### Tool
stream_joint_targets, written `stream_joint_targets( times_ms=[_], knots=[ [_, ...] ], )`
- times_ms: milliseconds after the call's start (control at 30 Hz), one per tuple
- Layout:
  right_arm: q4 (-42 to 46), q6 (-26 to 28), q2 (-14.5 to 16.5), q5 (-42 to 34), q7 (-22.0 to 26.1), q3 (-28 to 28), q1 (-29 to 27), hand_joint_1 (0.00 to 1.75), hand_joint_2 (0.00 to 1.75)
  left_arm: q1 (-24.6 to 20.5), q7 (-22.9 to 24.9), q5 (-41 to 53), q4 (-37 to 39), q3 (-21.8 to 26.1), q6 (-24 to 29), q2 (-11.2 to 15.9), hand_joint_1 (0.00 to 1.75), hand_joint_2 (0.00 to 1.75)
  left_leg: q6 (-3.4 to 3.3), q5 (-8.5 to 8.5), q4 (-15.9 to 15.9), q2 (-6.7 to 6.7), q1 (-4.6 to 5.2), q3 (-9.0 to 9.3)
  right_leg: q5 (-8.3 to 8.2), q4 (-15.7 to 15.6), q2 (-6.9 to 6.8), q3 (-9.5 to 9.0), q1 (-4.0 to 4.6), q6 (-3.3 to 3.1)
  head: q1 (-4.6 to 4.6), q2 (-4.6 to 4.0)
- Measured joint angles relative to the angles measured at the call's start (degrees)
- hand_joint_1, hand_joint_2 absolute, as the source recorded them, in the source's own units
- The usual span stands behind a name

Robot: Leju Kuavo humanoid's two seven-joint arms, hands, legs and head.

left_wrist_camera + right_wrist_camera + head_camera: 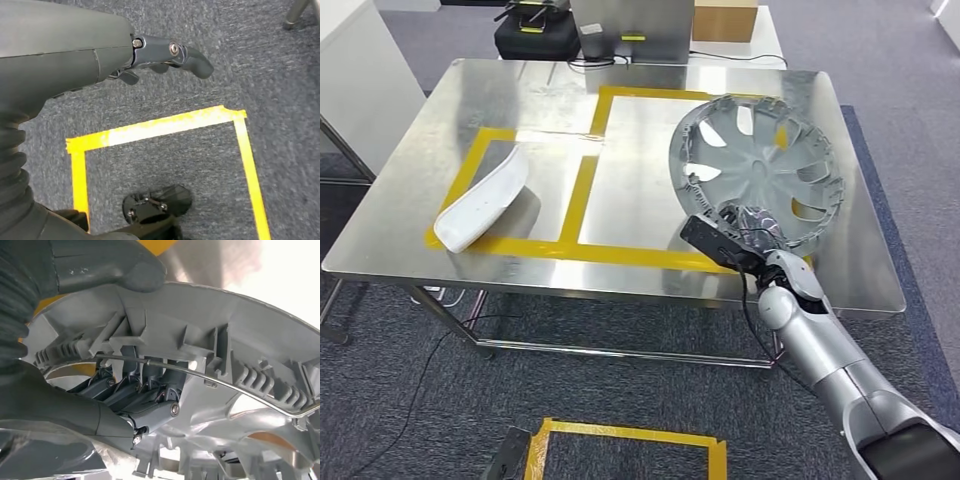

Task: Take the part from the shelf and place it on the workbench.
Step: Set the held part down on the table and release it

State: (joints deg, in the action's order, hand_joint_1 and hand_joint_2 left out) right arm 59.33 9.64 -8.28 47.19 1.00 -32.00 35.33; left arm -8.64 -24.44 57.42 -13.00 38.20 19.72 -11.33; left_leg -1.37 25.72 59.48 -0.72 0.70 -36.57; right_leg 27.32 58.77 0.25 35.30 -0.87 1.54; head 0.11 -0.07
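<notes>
Head view: the right hand (743,228) grips the rim of the wheel cover (756,165), which is still held tilted over the right side of the yellow tape area, so it has yet to be moved left and lowered flat inside the tape before release, while the left hand (166,55) hangs empty, fingers loosely apart.

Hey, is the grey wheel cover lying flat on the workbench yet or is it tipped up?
Tipped. The wheel cover has its near rim gripped by the right hand, and the right wrist view shows bright tabletop under its lifted edge.
</notes>
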Motion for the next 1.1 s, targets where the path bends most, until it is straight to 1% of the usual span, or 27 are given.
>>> stream_joint_targets(
  times_ms=[67,100,133,200,233,267,300,333,367,400,433,467,567,600,633,667,700,767,800,833,867,900,933,967,1000,1033,1100],
  knots=[
    [-0.25,0.04,0.07,0.07,-0.13,0.07,0.08,1.75,1.75,0.05,0.11,0.01,0.00,-0.01,0.00,0.01,0.00,1.75,-0.39,-0.12,-0.63,0.01,-0.17,0.33,0.32,0.17,-0.05,0.28,-0.11,0.58,0.05,0.00],
    [-0.51,0.08,0.15,0.20,-0.29,0.16,0.21,1.75,1.75,0.00,0.20,0.05,0.00,-0.02,-0.05,-0.01,0.00,1.75,-0.66,-0.26,-0.92,0.02,-0.28,0.52,1.13,1.34,-0.07,0.88,-0.14,0.81,0.09,0.00],
    [-0.93,0.19,0.27,0.45,-0.44,0.25,0.38,1.75,1.75,-0.09,0.25,0.10,0.00,-0.05,-0.16,-0.05,0.00,1.75,-0.89,-0.39,-1.16,0.04,-0.39,0.70,2.39,3.61,-0.07,2.00,-0.15,0.99,0.14,0.00],
    [-2.42,0.74,0.69,1.35,-0.57,0.37,0.74,1.75,1.75,-0.24,0.31,0.18,0.00,-0.19,-0.60,-0.17,0.00,1.75,-1.11,-0.40,-1.17,0.04,-0.34,0.74,5.57,11.03,-0.08,5.59,-0.18,1.29,0.18,0.00],
    [-3.38,1.11,0.98,1.92,-0.56,0.37,0.83,1.75,1.75,-0.25,0.32,0.19,0.00,-0.33,-0.88,-0.20,0.00,1.75,-1.16,-0.36,-1.14,0.03,-0.32,0.75,6.44,14.24,-0.09,7.25,-0.20,1.44,0.16,0.00],
    [-4.37,1.44,1.33,2.47,-0.61,0.37,0.86,1.75,1.75,-0.23,0.34,0.21,0.00,-0.53,-1.14,-0.22,0.00,1.75,-1.20,-0.33,-1.10,0.01,-0.32,0.78,6.44,15.88,-0.10,8.24,-0.22,1.55,0.17,0.00],
    [-5.36,1.66,1.80,3.00,-0.77,0.37,0.87,1.75,1.75,-0.23,0.37,0.25,0.00,-0.74,-1.44,-0.22,0.00,1.75,-1.21,-0.28,-1.05,-0.02,-0.33,0.81,5.36,15.25,-0.12,8.16,-0.24,1.60,0.19,0.00],
    [-6.31,1.75,2.34,3.45,-1.00,0.37,0.90,1.75,1.75,-0.24,0.40,0.34,0.00,-0.93,-1.73,-0.22,0.00,1.75,-1.15,-0.20,-0.97,-0.05,-0.37,0.86,3.39,12.25,-0.18,6.91,-0.27,1.61,0.19,0.00],
    [-7.27,1.79,2.92,3.81,-1.25,0.37,0.97,1.75,1.75,-0.29,0.44,0.45,0.00,-1.07,-2.02,-0.23,0.00,1.75,-0.98,-0.07,-0.85,-0.06,-0.39,0.89,1.51,8.12,-0.26,5.08,-0.30,1.59,0.19,0.00],
    [-8.31,1.82,3.57,4.09,-1.41,0.34,1.13,1.75,1.75,-0.37,0.46,0.56,0.00,-1.19,-2.30,-0.22,0.00,1.75,-0.74,0.09,-0.62,-0.05,-0.29,0.79,0.19,4.28,-0.31,3.16,-0.26,1.51,0.23,0.00],
    [-9.38,1.91,4.27,4.29,-1.37,0.31,1.30,1.75,1.75,-0.44,0.49,0.66,0.00,-1.31,-2.53,-0.20,0.00,1.75,-0.48,0.20,-0.43,-0.02,-0.19,0.67,-0.57,1.58,-0.30,1.74,-0.21,1.31,0.20,0.00],
    [-10.36,2.01,4.93,4.42,-1.13,0.27,1.41,1.75,1.75,-0.49,0.50,0.72,0.00,-1.42,-2.71,-0.17,0.00,1.75,-0.26,0.25,-0.28,0.02,-0.09,0.55,-0.59,0.41,-0.25,1.05,-0.11,1.05,0.15,0.00],
    [-12.47,2.04,6.42,4.63,0.28,0.17,1.44,1.75,1.75,-0.50,0.51,0.68,0.00,-1.69,-3.02,-0.15,0.00,1.75,0.27,0.44,-0.04,0.07,-0.20,0.48,-0.61,0.22,-0.16,0.73,0.03,-0.01,0.06,0.00],
    [-12.84,1.95,6.77,4.63,0.75,0.14,1.47,1.75,1.75,-0.48,0.48,0.63,0.00,-1.81,-3.02,-0.14,0.00,1.75,0.50,0.84,0.33,0.09,-0.28,0.37,-0.65,0.15,-0.19,0.62,-0.01,-0.35,0.05,0.00],
    [-13.07,1.81,7.11,4.61,1.20,0.13,1.54,1.75,1.75,-0.46,0.43,0.59,0.00,-1.94,-3.02,-0.13,0.00,1.75,0.76,1.61,1.30,0.11,-0.34,0.03,-0.68,0.06,-0.22,0.50,-0.09,-0.67,0.00,0.00],
    [-13.23,1.63,7.44,4.56,1.65,0.13,1.58,1.75,1.75,-0.45,0.36,0.52,0.00,-2.07,-3.03,-0.13,0.00,1.75,0.97,2.66,2.95,0.13,-0.41,-0.62,-0.66,0.04,-0.22,0.43,-0.10,-0.90,-0.06,0.00],
    [-13.40,1.38,7.77,4.49,2.15,0.09,1.59,1.75,1.75,-0.44,0.26,0.43,0.00,-2.20,-3.05,-0.13,0.00,1.75,1.17,4.23,5.95,0.13,-0.47,-1.87,-0.62,0.04,-0.21,0.37,-0.08,-1.09,-0.11,0.00],
    [-13.71,0.72,8.37,4.28,3.09,-0.16,1.46,1.75,1.75,-0.37,0.03,0.23,0.00,-2.37,-3.09,-0.13,0.00,1.75,1.45,7.24,13.02,0.13,-0.60,-4.99,-0.57,0.04,-0.18,0.32,-0.04,-1.29,-0.12,0.00],
    [-13.87,0.22,8.61,4.08,3.51,-0.37,1.36,1.75,1.75,-0.32,-0.11,0.12,0.00,-2.42,-3.10,-0.13,0.00,1.75,1.51,7.91,15.48,0.13,-0.66,-6.10,-0.56,0.04,-0.15,0.29,-0.02,-1.31,-0.12,0.00],
    [-14.01,-0.31,8.78,3.84,3.81,-0.56,1.31,1.75,1.75,-0.27,-0.23,-0.02,0.00,-2.44,-3.10,-0.12,0.00,1.75,1.49,7.40,15.67,0.13,-0.70,-6.16,-0.55,0.04,-0.12,0.23,-0.01,-1.32,-0.12,0.00],
    [-14.15,-0.92,8.92,3.55,4.06,-0.74,1.30,1.75,1.75,-0.25,-0.33,-0.15,0.00,-2.45,-3.09,-0.11,0.00,1.75,1.42,5.90,13.64,0.13,-0.74,-5.12,-0.54,0.04,-0.09,0.14,-0.01,-1.30,-0.12,0.00],
    [-14.28,-1.49,9.02,3.26,4.24,-0.92,1.34,1.75,1.75,-0.26,-0.38,-0.29,0.00,-2.46,-3.09,-0.10,0.00,1.75,1.31,3.80,9.78,0.14,-0.81,-3.16,-0.51,0.04,-0.07,0.01,-0.01,-1.25,-0.12,0.00],
    [-14.40,-1.95,9.11,2.98,4.36,-1.07,1.42,1.75,1.75,-0.30,-0.39,-0.39,0.00,-2.47,-3.08,-0.08,0.00,1.75,1.23,2.31,5.78,0.13,-0.79,-1.08,-0.48,0.06,-0.03,-0.07,0.09,-1.11,-0.12,0.00],
    [-14.52,-2.33,9.19,2.73,4.47,-1.21,1.51,1.75,1.75,-0.36,-0.40,-0.45,0.00,-2.48,-3.08,-0.08,0.00,1.75,1.14,1.34,2.51,0.12,-0.77,0.56,-0.47,0.08,0.05,-0.08,0.18,-0.89,-0.08,0.00],
    [-14.66,-2.63,9.25,2.51,4.57,-1.37,1.55,1.31,1.31,-0.39,-0.40,-0.49,0.00,-2.48,-3.08,-0.09,0.00,1.75,1.05,1.09,0.63,0.10,-0.71,1.48,-0.49,0.04,0.13,-0.07,0.26,-0.59,-0.07,0.00],
    [-14.79,-2.80,9.32,2.39,4.67,-1.52,1.56,0.87,0.87,-0.38,-0.41,-0.54,0.00,-2.49,-3.08,-0.08,0.00,1.75,0.92,1.35,0.09,0.09,-0.60,1.70,-0.58,-0.06,0.20,-0.05,0.31,-0.25,-0.04,0.00],
    [-15.06,-2.95,9.42,2.17,4.82,-1.81,1.55,0.00,0.00,-0.34,-0.42,-0.67,0.00,-2.49,-3.10,-0.08,0.00,1.75,0.33,1.06,-0.33,0.12,-0.65,1.78,-0.58,-0.18,0.26,0.06,0.21,0.40,-0.05,0.00]
  ],
)
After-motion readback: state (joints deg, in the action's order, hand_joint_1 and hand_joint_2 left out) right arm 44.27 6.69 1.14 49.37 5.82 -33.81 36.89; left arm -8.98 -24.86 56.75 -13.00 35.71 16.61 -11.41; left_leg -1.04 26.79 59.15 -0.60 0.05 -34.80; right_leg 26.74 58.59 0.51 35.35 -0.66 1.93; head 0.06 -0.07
